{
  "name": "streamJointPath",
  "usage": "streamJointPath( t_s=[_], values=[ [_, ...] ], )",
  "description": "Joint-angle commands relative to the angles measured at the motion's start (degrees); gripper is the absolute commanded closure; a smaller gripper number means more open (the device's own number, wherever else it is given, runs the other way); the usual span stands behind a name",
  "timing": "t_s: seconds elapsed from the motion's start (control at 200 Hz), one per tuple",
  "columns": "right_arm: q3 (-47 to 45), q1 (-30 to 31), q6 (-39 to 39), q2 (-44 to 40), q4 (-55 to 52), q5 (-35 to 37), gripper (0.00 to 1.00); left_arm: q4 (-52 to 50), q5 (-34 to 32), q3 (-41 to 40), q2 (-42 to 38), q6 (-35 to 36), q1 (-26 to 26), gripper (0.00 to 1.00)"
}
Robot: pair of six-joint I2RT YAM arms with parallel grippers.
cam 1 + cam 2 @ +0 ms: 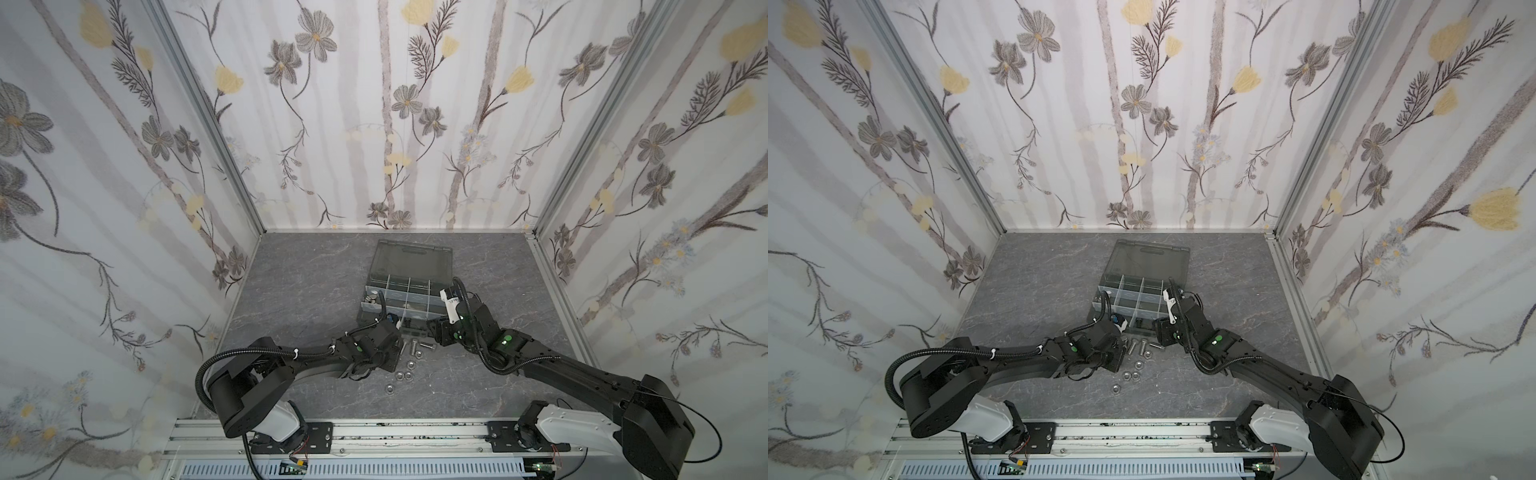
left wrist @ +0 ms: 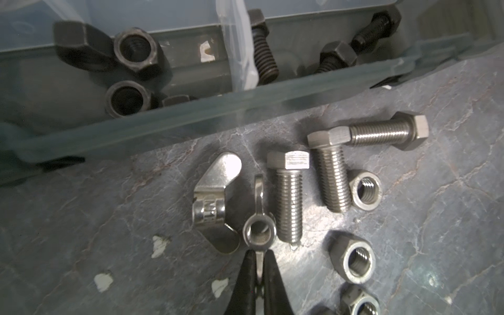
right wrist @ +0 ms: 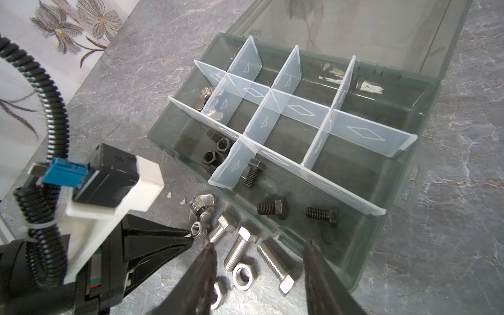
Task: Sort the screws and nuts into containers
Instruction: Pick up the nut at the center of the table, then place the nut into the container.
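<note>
My left gripper [image 2: 259, 263] is shut on one wing of a silver wing nut [image 2: 259, 233] that rests on the table by the case's near wall. A second wing nut [image 2: 215, 201] lies beside it. Three silver screws [image 2: 289, 201] and several silver nuts [image 2: 365, 189] lie loose just past them, also seen in a top view as the screws [image 1: 411, 347]. My right gripper [image 3: 259, 245] is open over the screws [image 3: 238, 251] and a nut [image 3: 243, 276], holding nothing. The containers [image 3: 425, 174] hold black nuts [image 3: 222, 144], black screws [image 3: 272, 208] and wing nuts [image 3: 208, 98].
The case's smoky lid [image 1: 411, 259] lies open toward the back wall. Both arms meet at the case's near side [image 1: 1133, 328]. Small white flecks [image 2: 159, 245] dot the grey marbled table. Flowered walls close in the sides and back.
</note>
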Motion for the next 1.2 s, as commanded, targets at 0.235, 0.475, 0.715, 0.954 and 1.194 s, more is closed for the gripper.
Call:
streamJointPath(
  t_s=[0.235, 0.475, 0.715, 0.954, 1.194],
  values=[
    [-0.9, -0.6, -0.2, -2.1, -0.2, 1.6, 0.48, 0.8, -0.3, -0.2, -8.5, -1.9, 0.1, 1.00],
    [-0.3, -0.7, -0.2, -2.3, -0.5, 1.9, 0.48, 0.8, -5.1, 3.1, -14.3, -1.4, 6.5, 1.00],
    [-0.1, -0.7, 0.2, -2.6, -0.6, 1.9, 0.48, 0.8, -2.7, 8.4, -7.9, 1.0, 16.0, 1.00],
    [-0.3, -0.8, 0.2, -4.1, -1.6, 2.7, 0.48, 0.8, 0.2, 13.4, 1.4, 2.4, 20.8, 1.00],
    [-1.1, -0.8, 0.6, -5.6, -2.0, 3.1, 0.48, 0.8, 1.5, 17.5, 8.2, 2.5, 22.5, 1.00]
  ],
)
